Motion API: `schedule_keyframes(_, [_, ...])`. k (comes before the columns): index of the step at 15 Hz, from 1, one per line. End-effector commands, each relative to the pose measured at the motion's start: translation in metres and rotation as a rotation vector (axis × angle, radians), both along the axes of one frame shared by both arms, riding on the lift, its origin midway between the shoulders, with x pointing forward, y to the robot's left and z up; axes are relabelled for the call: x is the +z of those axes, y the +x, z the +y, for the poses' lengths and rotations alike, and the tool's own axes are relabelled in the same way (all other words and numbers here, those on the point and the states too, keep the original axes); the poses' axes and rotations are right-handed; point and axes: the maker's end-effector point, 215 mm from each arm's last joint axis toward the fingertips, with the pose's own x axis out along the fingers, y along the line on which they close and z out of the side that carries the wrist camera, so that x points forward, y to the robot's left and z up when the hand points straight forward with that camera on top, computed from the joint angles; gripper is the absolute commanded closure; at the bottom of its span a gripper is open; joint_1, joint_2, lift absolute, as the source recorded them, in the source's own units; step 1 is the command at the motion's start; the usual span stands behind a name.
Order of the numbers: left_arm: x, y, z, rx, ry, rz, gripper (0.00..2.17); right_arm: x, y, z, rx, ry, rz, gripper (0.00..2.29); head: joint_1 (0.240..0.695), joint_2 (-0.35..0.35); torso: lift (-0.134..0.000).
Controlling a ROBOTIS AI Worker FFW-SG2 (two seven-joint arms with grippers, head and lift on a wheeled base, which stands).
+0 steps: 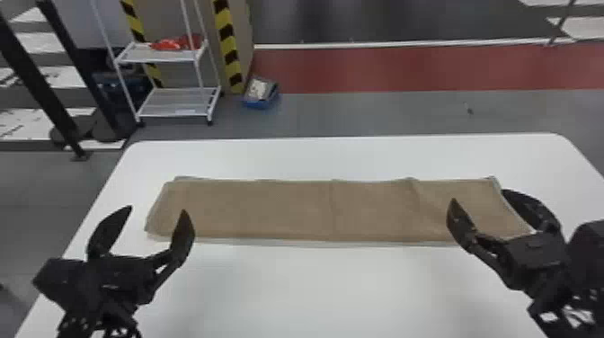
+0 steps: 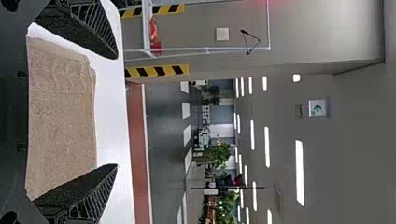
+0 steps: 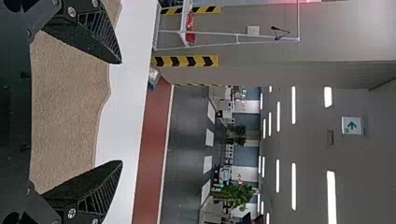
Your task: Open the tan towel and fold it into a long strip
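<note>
Your left gripper (image 1: 156,210) is wide open and empty, its two fingers spread at the left end of the tan towel (image 1: 287,211). Your right gripper (image 1: 479,196) is also wide open and empty, its fingers spread over the towel's right end. Neither one touches the cloth. Your left arm comes in from the bottom edge, your right from the lower right, both with fingertips aimed toward the table's far side. Between them, the towel lies flat on the white table (image 1: 314,287) as a long strip running left to right, lightly creased toward the right, with under-layer edges peeking out. Beyond the table, a white trolley (image 1: 175,110) stands on the floor.
</note>
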Motion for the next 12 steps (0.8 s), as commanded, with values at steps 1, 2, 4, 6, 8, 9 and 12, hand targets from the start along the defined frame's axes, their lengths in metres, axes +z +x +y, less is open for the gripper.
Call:
schedule_keyframes(1, [-0.004, -0.006, 0.003, 0.011, 0.001, 0.013, 0.06, -0.002, 0.001, 0.016, 0.022, 0.011, 0.000, 0.13, 0.695, 0.089, -0.125])
schedule_keyframes(2, [-0.004, -0.007, 0.004, 0.014, -0.001, 0.014, 0.06, -0.001, 0.000, 0.021, 0.030, 0.012, -0.009, 0.13, 0.695, 0.100, -0.125])
schedule_keyframes(4, [-0.001, -0.007, 0.004, 0.021, -0.002, 0.009, 0.06, -0.006, 0.000, 0.027, 0.040, 0.017, -0.005, 0.13, 0.695, 0.122, -0.125])
schedule_keyframes(6, [0.000, -0.008, 0.004, 0.023, -0.002, 0.006, 0.06, -0.005, 0.000, 0.029, 0.045, 0.017, -0.007, 0.13, 0.695, 0.132, -0.125])
schedule_keyframes(8, [-0.002, -0.008, 0.003, 0.022, -0.003, 0.009, 0.06, -0.007, -0.001, 0.030, 0.046, 0.017, -0.004, 0.13, 0.695, 0.138, -0.125])
schedule_keyframes(9, [-0.001, -0.008, 0.003, 0.023, -0.003, 0.009, 0.06, -0.008, -0.001, 0.030, 0.046, 0.018, -0.001, 0.13, 0.695, 0.139, -0.125])
schedule_keyframes(12, [-0.003, -0.008, 0.003, 0.023, -0.008, 0.015, 0.06, -0.008, 0.000, 0.029, 0.046, 0.016, -0.003, 0.13, 0.695, 0.139, -0.125])
